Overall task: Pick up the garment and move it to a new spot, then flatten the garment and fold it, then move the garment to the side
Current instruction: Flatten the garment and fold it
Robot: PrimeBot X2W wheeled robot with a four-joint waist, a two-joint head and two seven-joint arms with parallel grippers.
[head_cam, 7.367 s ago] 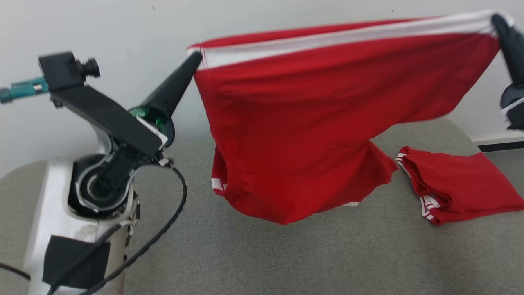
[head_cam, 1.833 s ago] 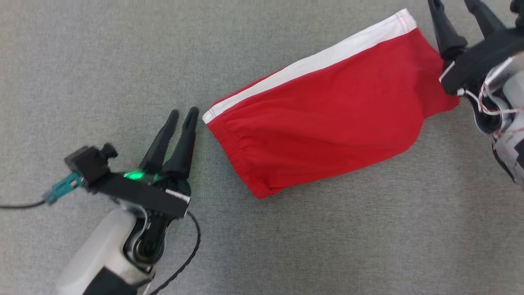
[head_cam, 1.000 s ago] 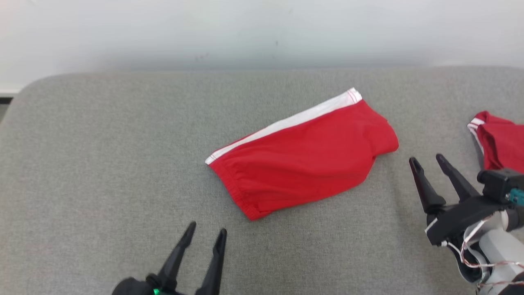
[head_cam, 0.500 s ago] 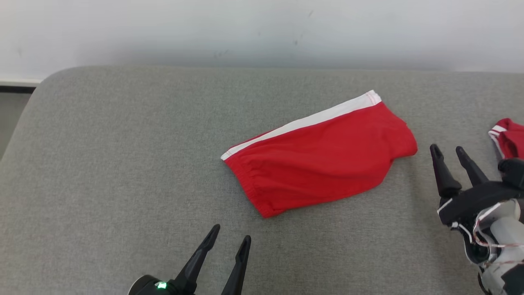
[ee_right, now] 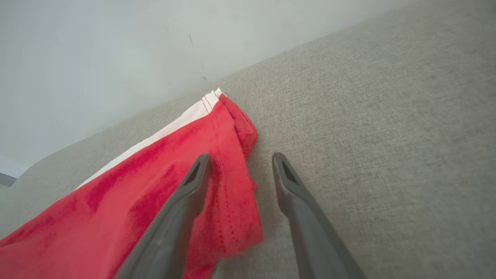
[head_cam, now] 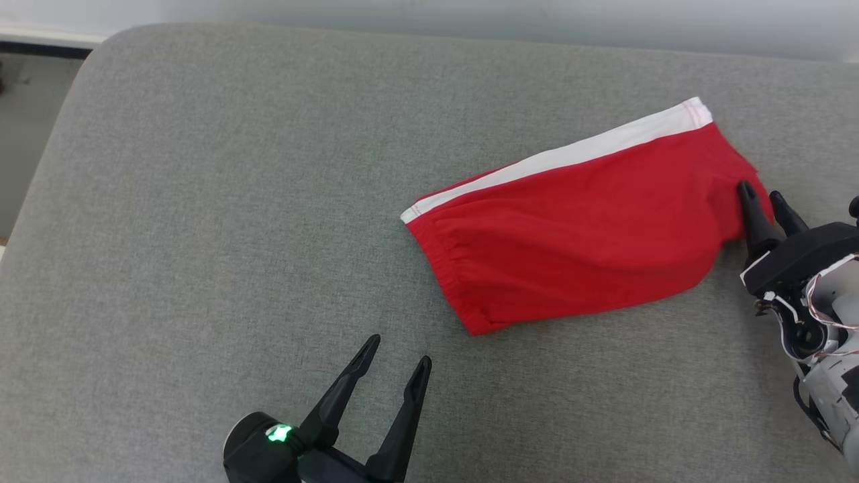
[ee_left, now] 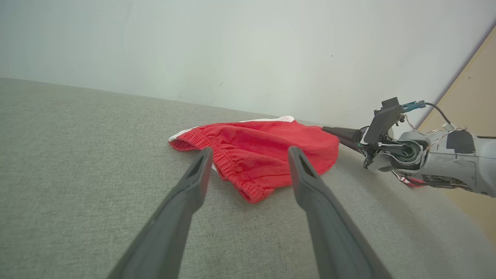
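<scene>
Right gripper [head_cam: 762,196] has come in since half a second back: it stood clear off the right end of the garment [head_cam: 577,228], and now its tips sit at that end. The head camera has also tipped down, so the whole-frame shift is not the cloth moving.

Garment: red shorts, folded flat on the grey cushion [head_cam: 201,201], right of centre. Long axis runs near-left to far-right, with the gathered waistband at the left end, a white stripe along the far edge and the hem end at the right.

Right gripper's jaws are parted and straddle the hem edge. The right wrist view shows one finger [ee_right: 182,193] over red cloth and the other over bare cushion. Not pinched yet, holding nothing.

Left gripper [head_cam: 399,354]: wide open, empty, on the near side of the waistband corner. It is close but apart, fingers pointing far-right toward it.

The right arm is the nearer one, already at the cloth. Likely step: grab the right end, either to fold it back along the long axis toward the left or to slide it aside; can't tell which. The pinch needs to catch all the layers.
</scene>
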